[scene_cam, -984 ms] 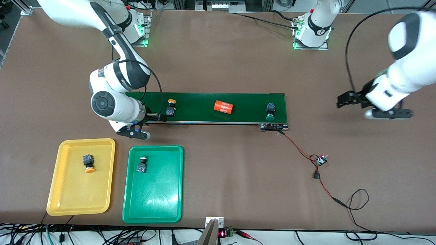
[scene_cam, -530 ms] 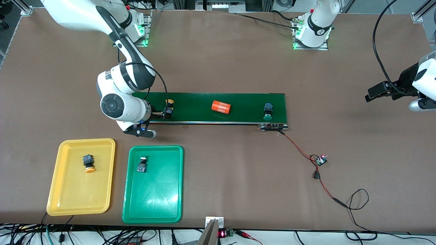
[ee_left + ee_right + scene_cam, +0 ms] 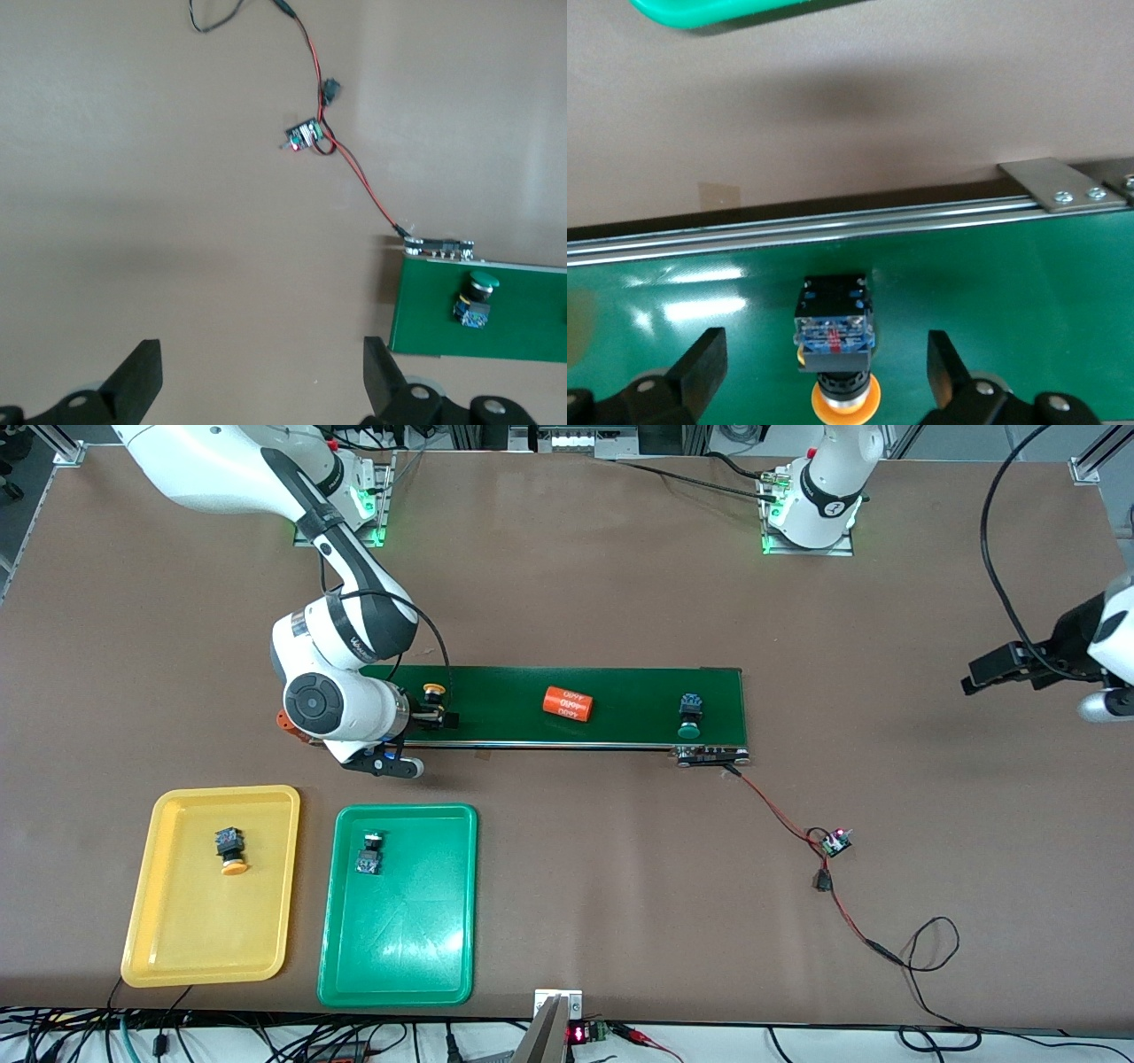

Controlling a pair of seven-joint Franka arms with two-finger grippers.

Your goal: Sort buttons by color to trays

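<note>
Brown tabletop (image 3: 567, 584), dark-green conveyor belt (image 3: 620, 731) mid-frame. Right gripper (image 3: 824, 376) over the belt's right-arm end, jaws wide, straddling a yellow button (image 3: 835, 341) but not touching it. The right wrist view shows its long axis: crosswise to the belt, cap toward the wrist camera. Second yellow button (image 3: 230, 849) in yellow tray (image 3: 168, 948), lower frame, cap toward the front camera. Green button (image 3: 368, 853) in green tray (image 3: 399, 957); another (image 3: 689, 716) on the belt, cap toward the front camera. Orange cylinder (image 3: 568, 704) mid-belt. Left gripper (image 3: 257, 381) waits wide open over bare table.
</note>
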